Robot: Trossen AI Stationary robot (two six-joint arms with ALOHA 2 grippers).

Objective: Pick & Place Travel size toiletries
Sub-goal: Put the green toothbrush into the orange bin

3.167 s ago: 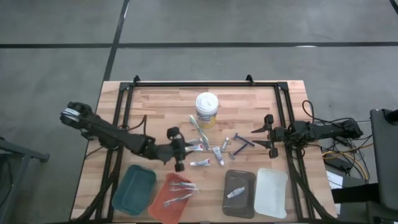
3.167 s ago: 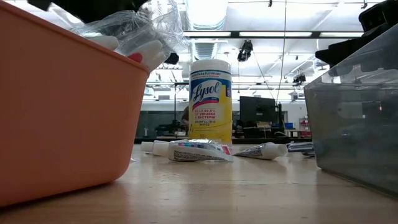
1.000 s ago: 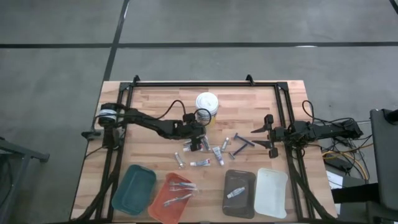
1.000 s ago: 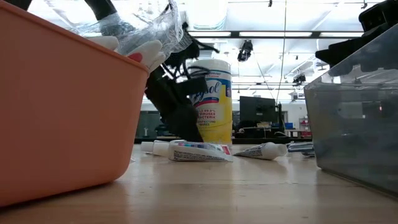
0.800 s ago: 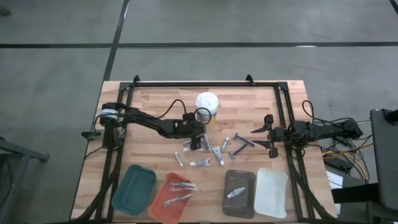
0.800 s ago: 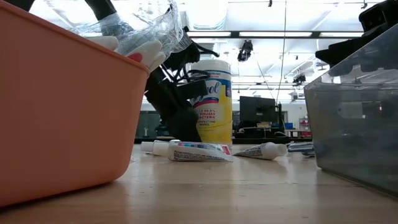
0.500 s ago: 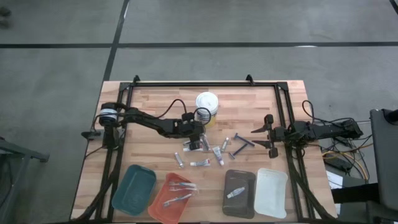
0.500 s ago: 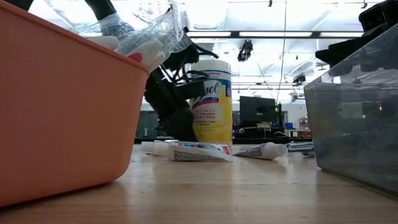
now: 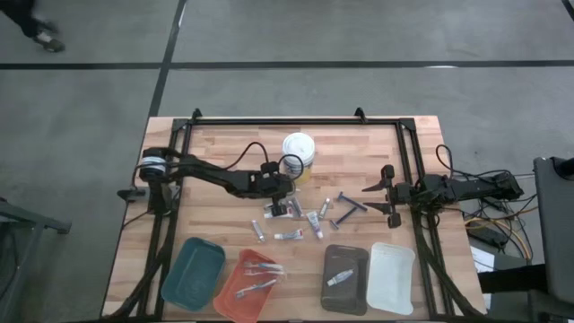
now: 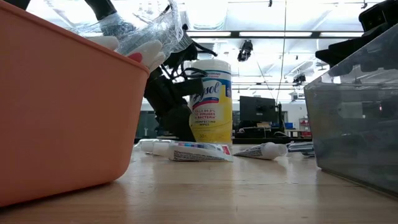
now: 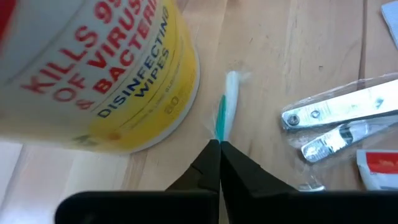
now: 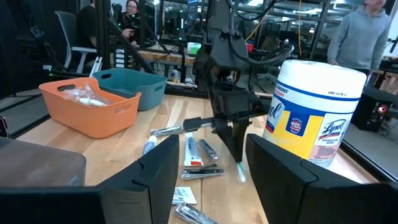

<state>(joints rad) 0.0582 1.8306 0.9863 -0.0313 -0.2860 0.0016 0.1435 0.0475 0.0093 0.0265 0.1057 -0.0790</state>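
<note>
A slim green-and-white toothbrush (image 11: 225, 106) lies flat on the wooden table beside the large white-lidded tub (image 9: 298, 152). My left gripper (image 9: 283, 199) slants down next to the tub and is shut on the toothbrush; the right wrist view shows it (image 12: 238, 160) from the front. Small tubes (image 9: 288, 235) and dark razors (image 9: 352, 205) lie loose on the table to its right. My right gripper (image 9: 387, 190) waits open at the table's right side, with nothing between its fingers. My left gripper pinches the toothbrush's near end (image 11: 220, 132) between its two fingertips (image 11: 212, 163). The fingers slant down from the table's left and point along the brush. The rest of the brush lies on the table, stretching away from the fingers beside the tub's base.
Along the near edge stand a teal tray (image 9: 194, 273), an orange tray (image 9: 249, 283) with wrapped items, a dark grey tray (image 9: 344, 276) with one tube and a white tray (image 9: 391, 276). People show in the room behind the table.
My left gripper has shut its fingers on the toothbrush's end beside the tub after moving down and across to it. The toothbrush still lies on the table.
</note>
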